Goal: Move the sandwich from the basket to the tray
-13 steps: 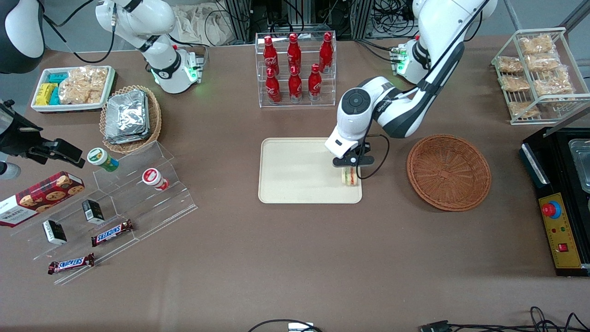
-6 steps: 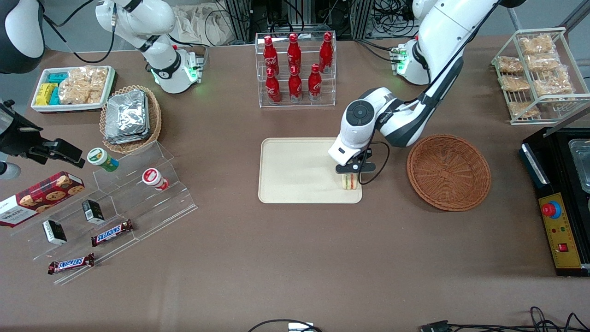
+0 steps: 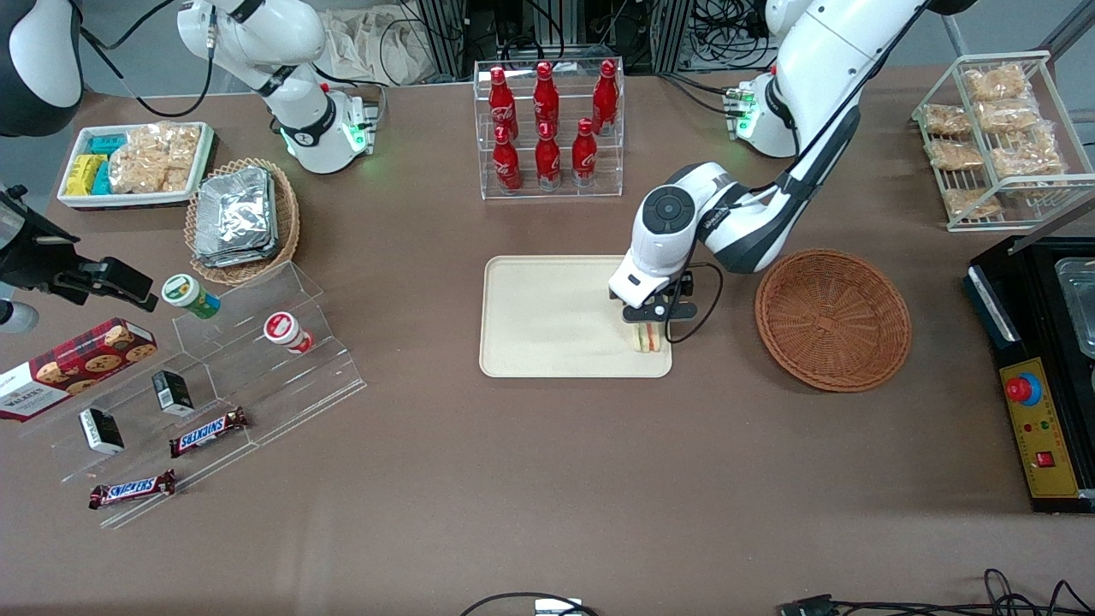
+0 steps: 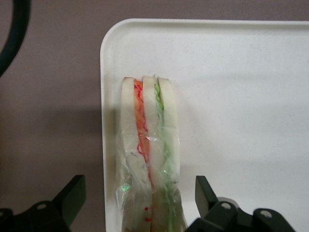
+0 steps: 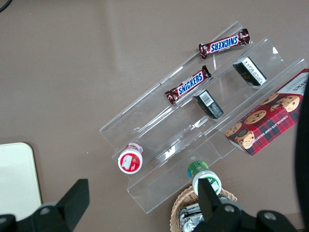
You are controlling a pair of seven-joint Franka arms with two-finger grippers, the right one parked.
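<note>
Your left gripper (image 3: 652,322) hangs just above the sandwich (image 3: 648,337), and in the wrist view its two black fingers (image 4: 72,198) stand spread wide, one on each side of the wedge with clear gaps, gripping nothing. You can see the sandwich lying on the cream-beige tray (image 3: 547,325), right against the tray's rim on the wicker basket's side. In the wrist view the sandwich (image 4: 149,154) shows three white bread slices with a red-pink layer and a green layer between them, all under crinkled clear wrap, its long side running along the rim of the tray (image 4: 231,87). Beside the tray, toward your working arm's end of the table, the reddish-brown wicker basket (image 3: 832,318) sits apart from it with nothing inside.
</note>
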